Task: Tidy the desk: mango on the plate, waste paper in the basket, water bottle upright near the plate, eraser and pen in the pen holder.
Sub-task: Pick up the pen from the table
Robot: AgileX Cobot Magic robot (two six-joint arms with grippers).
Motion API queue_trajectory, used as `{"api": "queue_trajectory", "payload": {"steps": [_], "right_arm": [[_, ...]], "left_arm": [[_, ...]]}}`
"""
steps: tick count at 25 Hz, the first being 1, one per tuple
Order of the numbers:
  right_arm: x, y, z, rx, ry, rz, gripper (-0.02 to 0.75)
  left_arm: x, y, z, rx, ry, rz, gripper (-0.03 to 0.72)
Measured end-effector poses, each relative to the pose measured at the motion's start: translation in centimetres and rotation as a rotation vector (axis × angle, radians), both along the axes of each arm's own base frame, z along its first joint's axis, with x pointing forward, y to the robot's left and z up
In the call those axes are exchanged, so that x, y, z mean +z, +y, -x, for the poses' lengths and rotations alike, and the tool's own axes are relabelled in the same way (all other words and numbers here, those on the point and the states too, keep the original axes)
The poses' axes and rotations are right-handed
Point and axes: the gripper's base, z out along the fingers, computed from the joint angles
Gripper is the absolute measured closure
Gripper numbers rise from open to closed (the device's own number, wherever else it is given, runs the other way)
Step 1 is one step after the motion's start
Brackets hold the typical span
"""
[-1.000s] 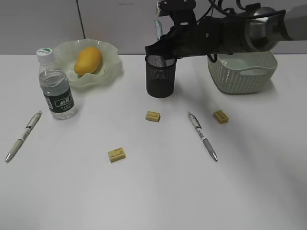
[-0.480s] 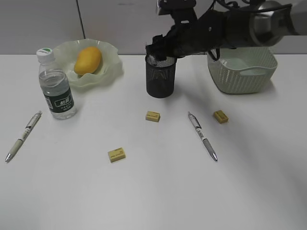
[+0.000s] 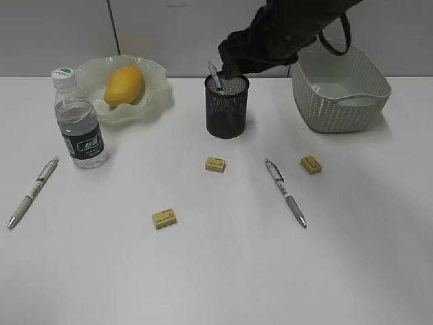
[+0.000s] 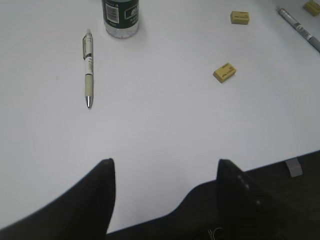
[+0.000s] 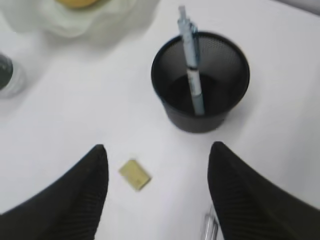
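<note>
The mango (image 3: 124, 84) lies on the plate (image 3: 157, 76), and the water bottle (image 3: 78, 125) stands upright beside it. One pen (image 3: 215, 76) (image 5: 192, 65) leans inside the pen holder (image 3: 226, 112) (image 5: 200, 82). My right gripper (image 3: 230, 59) (image 5: 157, 147) hovers open and empty above the holder. Two pens (image 3: 32, 193) (image 3: 285, 191) and three erasers (image 3: 216, 164) (image 3: 311, 164) (image 3: 165, 218) lie on the desk (image 3: 216, 271). My left gripper (image 4: 164, 162) is open and empty over the desk's near edge. The basket (image 3: 342, 91) stands at the back right. The waste paper is out of view.
The left wrist view shows the left pen (image 4: 88, 67), the bottle's base (image 4: 120, 17) and three erasers (image 4: 225, 72) (image 4: 240, 17). The desk's front edge (image 4: 280, 160) runs just behind the left fingers.
My right gripper opened and let go of the pen, which now stands in the pen holder. The right arm lifted up and back from the holder.
</note>
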Motion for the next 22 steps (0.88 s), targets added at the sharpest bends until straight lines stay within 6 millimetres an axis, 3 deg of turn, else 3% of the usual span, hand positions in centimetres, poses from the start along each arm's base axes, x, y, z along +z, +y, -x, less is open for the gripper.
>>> {"api": "queue_trajectory", "payload": {"steps": [7,14,19,22], "right_arm": [[0.5,-1.4,3.0,0.075,0.250,0.161,0.242],[0.0,-3.5,5.0,0.038,0.481,0.380,0.246],[0.7,-4.3,5.7,-0.003,0.487,0.412,0.246],[2.3,-4.8,7.1,-0.011,0.473,0.382,0.246]], "left_arm": [[0.0,0.0,0.0,0.000,0.000,0.000,0.207],[0.0,0.0,0.0,0.000,0.000,0.000,0.207],[0.0,0.0,0.0,0.000,0.000,0.000,0.207],[0.0,0.0,0.0,0.000,0.000,0.000,0.207]]}}
